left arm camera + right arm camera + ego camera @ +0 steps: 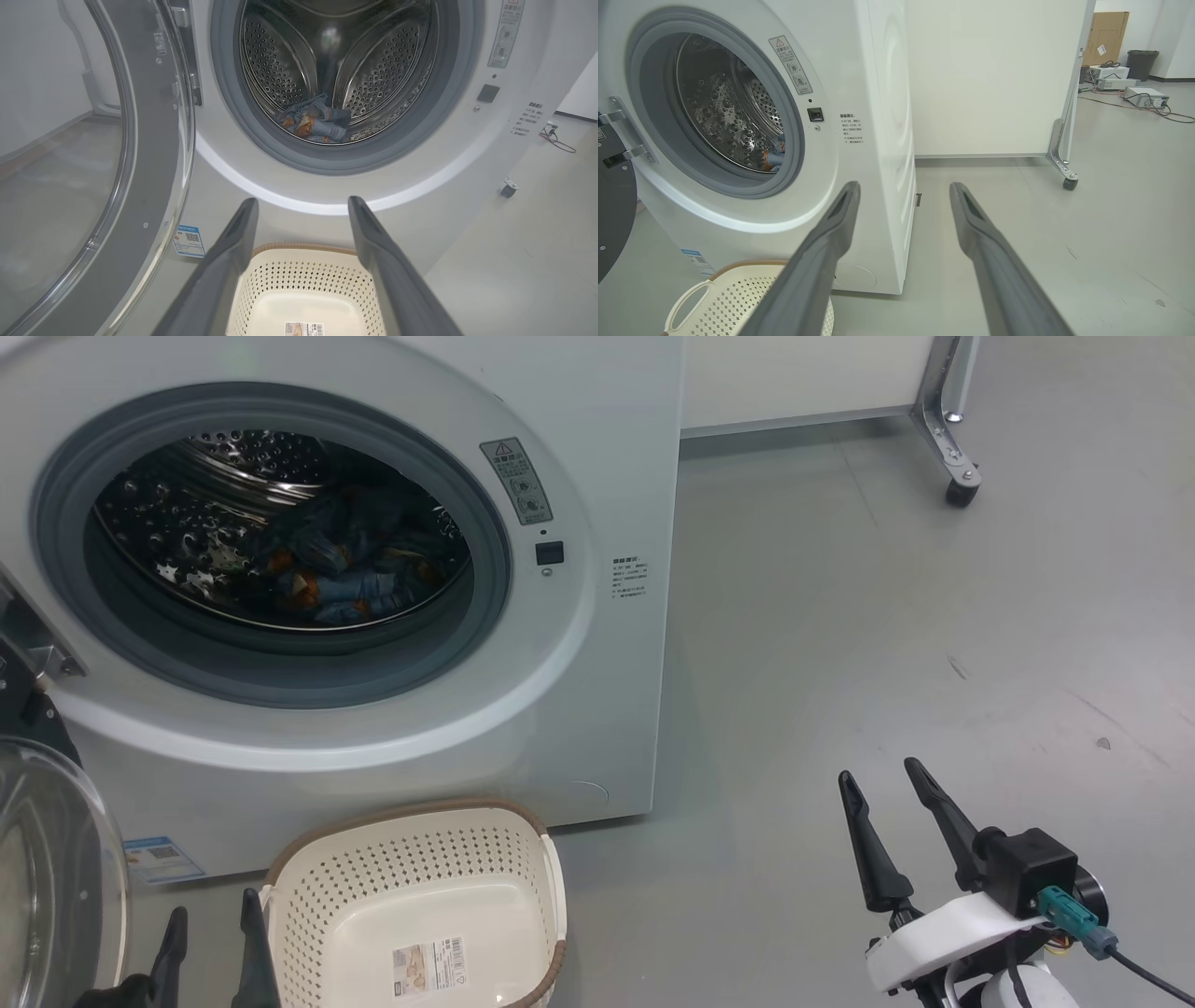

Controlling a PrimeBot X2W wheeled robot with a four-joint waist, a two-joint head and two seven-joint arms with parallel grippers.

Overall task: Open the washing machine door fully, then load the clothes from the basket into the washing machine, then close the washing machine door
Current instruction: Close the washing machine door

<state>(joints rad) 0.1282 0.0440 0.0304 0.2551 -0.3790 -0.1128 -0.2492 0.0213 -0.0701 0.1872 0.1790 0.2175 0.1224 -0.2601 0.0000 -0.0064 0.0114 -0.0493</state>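
Loading judged complete; closing not yet done. Clothes (pixel 345 569) heaped low in the drum of the washing machine (pixel 597 709), well behind the grey gasket. Basket (pixel 411 868) empty on the floor, just before the machine's front, barcode sticker bare on its base. Washing machine door (pixel 140 140) swung wide at the robot's left. Left gripper (pixel 302 201) with fingers apart, holding nothing, poised above the basket. Right gripper (pixel 878 769) likewise spread and empty, over bare floor, well apart from the machine.

Risks, as judged: door swing likely to cross the left gripper's place above the basket; knock or jam possible if the arm not cleared. Glossy ring and curved glass prone to slipping under a push from narrow fingers. Incomplete latching possible if pushed off-centre or too softly. Fabric trapped at the gasket unlikely, given its depth.

Not determinable: full door outline, cut off at the picture edges; rear of the drum, dark; any small cream piece among the blue fabric; small print on the labels.
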